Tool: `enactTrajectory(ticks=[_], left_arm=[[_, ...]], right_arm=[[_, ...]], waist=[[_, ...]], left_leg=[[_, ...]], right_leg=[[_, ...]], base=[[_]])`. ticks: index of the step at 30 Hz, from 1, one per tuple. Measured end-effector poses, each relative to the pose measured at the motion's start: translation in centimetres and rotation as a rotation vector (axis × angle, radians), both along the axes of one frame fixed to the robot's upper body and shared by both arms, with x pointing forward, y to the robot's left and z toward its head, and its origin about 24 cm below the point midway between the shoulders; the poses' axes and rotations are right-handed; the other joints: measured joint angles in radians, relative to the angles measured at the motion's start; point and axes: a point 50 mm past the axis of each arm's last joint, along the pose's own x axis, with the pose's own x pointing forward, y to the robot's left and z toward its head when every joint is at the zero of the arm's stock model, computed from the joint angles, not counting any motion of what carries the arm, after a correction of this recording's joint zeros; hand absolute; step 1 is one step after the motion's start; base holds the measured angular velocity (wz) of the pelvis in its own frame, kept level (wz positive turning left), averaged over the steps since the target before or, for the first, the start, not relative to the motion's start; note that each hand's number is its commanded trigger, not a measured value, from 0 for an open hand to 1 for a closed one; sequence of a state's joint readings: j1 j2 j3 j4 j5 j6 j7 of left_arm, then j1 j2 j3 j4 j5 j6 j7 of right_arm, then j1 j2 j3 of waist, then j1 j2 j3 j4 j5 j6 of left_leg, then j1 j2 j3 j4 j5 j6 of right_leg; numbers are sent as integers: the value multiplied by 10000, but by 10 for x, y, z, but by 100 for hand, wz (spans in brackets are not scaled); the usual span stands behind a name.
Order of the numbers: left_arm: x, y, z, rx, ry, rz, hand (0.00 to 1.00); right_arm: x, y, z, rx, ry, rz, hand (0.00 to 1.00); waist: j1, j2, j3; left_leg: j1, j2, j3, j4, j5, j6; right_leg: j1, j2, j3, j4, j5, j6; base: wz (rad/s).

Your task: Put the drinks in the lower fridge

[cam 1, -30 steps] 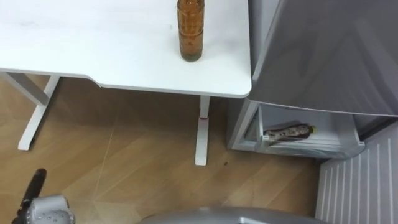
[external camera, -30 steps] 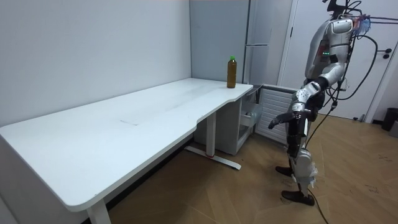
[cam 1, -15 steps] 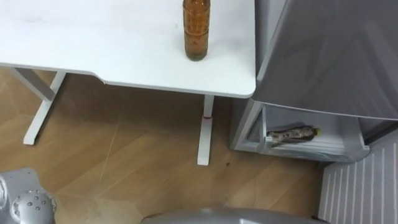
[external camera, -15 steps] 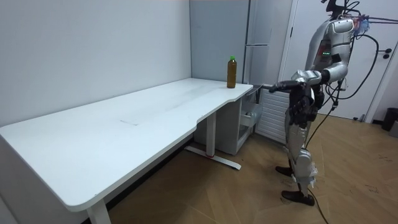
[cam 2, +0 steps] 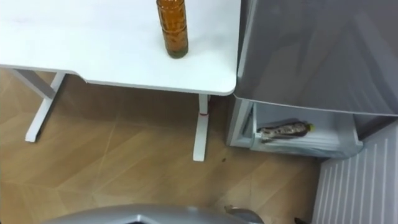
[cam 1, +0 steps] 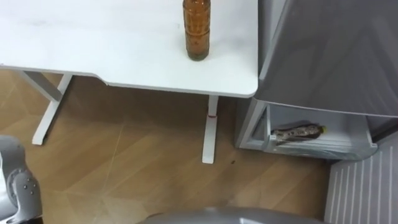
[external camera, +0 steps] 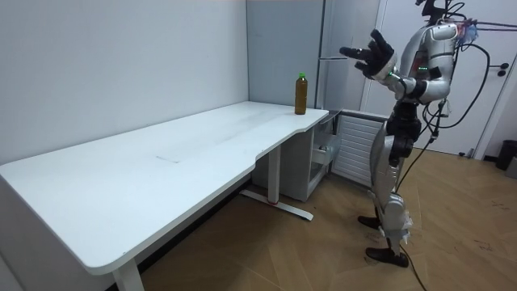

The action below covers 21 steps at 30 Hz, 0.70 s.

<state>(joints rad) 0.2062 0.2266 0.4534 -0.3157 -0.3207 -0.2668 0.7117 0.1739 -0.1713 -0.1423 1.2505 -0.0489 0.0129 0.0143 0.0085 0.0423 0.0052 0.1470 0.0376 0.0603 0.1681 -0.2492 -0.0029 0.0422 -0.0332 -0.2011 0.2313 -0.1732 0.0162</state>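
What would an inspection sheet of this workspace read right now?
Surface: white table, bare except for one bottle.
Job's things: amber bottle upright near the table corner beside the fridge; second bottle lying on its side inside the open lower fridge.
Clutter: nothing seen.
Robot hands: left robot hand held high towards the fridge, fingers spread, holding nothing.
Cables: black cables run from the robot's upper back down to the floor.
Surroundings: wooden floor; robot stands facing the fridge.

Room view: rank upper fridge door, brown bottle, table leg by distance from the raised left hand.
1. Upper fridge door, just behind the open left hand.
2. Brown bottle, lower, toward the room view's left.
3. Table leg, lowest, farther left, near the floor.
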Motion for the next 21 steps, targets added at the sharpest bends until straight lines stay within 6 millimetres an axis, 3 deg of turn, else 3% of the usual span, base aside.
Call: enactTrajectory(ticks=[9,14,21], left_arm=[[33,-41,29,2525,98,-4047,0],[45,-52,31,3040,553,-5435,0],[54,-64,25,3461,1425,-7036,0]], right_arm=[[11,1,-1,318,-145,125,0],[14,-2,0,267,-136,131,0],[16,-4,1,210,-87,181,0]], waist=[[-137,-68,52],[-267,-25,105],[-430,41,89]], left_leg=[[12,-17,-108,-8,3,2],[8,-23,-77,3,3,2],[13,-22,-37,4,6,2]], right_leg=[[68,5,-23,-106,-14,22],[67,4,-23,-145,-18,27],[62,6,13,-135,-30,28]], base=[[3],[0],[-2]])
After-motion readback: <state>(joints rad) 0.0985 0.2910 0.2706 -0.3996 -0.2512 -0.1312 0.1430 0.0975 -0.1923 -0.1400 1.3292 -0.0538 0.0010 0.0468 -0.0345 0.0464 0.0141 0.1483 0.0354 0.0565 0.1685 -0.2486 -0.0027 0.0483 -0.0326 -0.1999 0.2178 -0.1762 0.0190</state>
